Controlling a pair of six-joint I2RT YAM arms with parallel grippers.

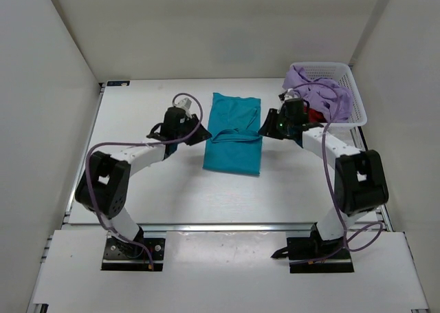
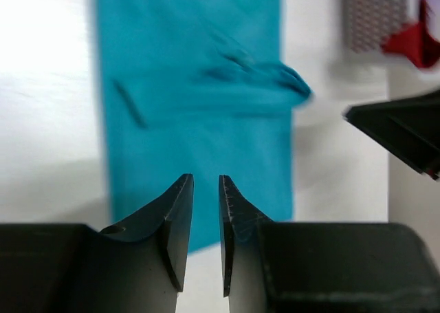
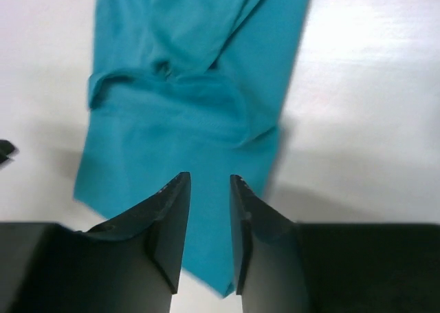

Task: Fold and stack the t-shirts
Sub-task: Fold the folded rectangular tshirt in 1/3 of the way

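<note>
The teal t-shirt [image 1: 234, 133] lies mid-table, folded into a long strip with a bunched crease across its middle. It also shows in the left wrist view [image 2: 192, 106] and the right wrist view [image 3: 185, 120]. My left gripper [image 1: 203, 135] hovers at its left edge, jaws [image 2: 206, 179] a narrow gap apart and empty. My right gripper [image 1: 263, 128] hovers at its right edge, jaws [image 3: 210, 177] slightly apart and empty. The lavender t-shirt [image 1: 317, 91] is piled in the basket, with the red t-shirt [image 1: 316, 113] peeking out beneath it.
A white mesh basket [image 1: 344, 72] stands at the back right, just behind my right arm. White walls enclose the table on the left, back and right. The right gripper's black body [image 2: 405, 134] shows in the left wrist view.
</note>
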